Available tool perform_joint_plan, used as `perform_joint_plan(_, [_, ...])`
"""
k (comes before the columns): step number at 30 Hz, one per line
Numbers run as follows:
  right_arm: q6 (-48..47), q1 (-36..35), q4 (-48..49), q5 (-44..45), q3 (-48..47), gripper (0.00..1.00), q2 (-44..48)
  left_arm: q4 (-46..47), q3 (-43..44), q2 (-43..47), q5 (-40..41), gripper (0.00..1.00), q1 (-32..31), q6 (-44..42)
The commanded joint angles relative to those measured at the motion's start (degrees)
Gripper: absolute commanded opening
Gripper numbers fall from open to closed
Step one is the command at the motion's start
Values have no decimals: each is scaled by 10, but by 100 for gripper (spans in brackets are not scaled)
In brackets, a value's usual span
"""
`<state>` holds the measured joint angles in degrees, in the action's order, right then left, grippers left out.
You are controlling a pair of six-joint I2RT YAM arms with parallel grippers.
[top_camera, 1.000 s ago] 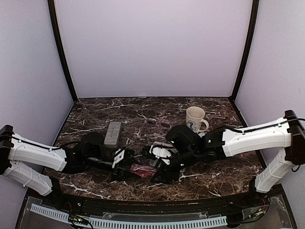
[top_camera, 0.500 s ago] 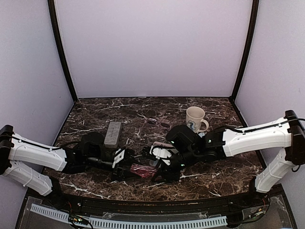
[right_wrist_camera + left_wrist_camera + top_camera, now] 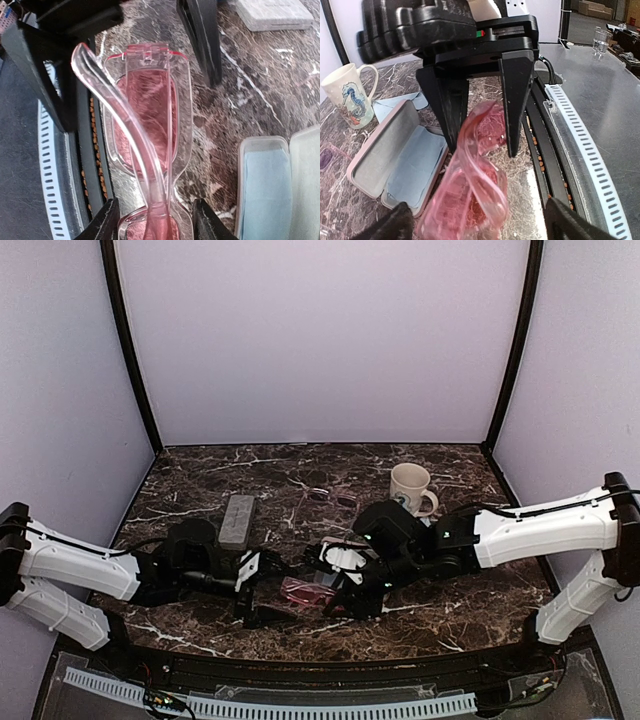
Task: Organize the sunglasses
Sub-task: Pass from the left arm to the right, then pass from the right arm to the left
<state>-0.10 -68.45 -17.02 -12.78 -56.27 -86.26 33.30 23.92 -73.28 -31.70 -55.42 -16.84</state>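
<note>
Close to the table's (image 3: 455, 612) front edge, my right gripper (image 3: 156, 220) pinches the red-pink sunglasses (image 3: 150, 115). My left gripper's (image 3: 268, 590) jaws stand spread wide either side of them. The dark sunglasses (image 3: 332, 497) lie farther back, left of the mug (image 3: 410, 490), on open marble.

Soft even light; marble table (image 3: 200, 480) dark. Wrist views warped at edges; pink sunglasses (image 3: 475, 170) blurred close up.

Overhead rear view; both wrist cameras close on pink sunglasses (image 3: 470, 190).
</note>
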Motion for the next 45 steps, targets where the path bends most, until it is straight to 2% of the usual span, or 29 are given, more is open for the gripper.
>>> perform_joint_plan(1, [-6,5,-9,34,19,35,23,36,-24,25,19,99,-2,13])
perform_joint_plan(14, [-48,27,-36,168,39,30,25,43,-40,61,72,99,-2,16])
perform_joint_plan(18, [-47,31,-33,164,40,30,26,39,-38,60,80,99,-2,16])
perform_joint_plan(20, [-43,30,-31,129,36,30,29,29,-29,56,75,99,-2,14])
perform_joint_plan(24, [-25,31,-28,33,28,30,33,17,-19,55,51,91,-4,-19])
perform_joint_plan(29, [11,31,-41,-80,6,31,26,-40,7,72,47,90,-35,-111])
perform_joint_plan(34, [39,32,-50,-160,-18,32,18,-150,58,71,99,95,-83,-209])
perform_joint_plan(40, [64,34,-54,-236,-32,33,-4,-190,84,72,150,96,-113,-263])
perform_joint_plan(45, [81,38,-40,-296,-39,34,-34,-212,108,39,208,92,-147,-300])
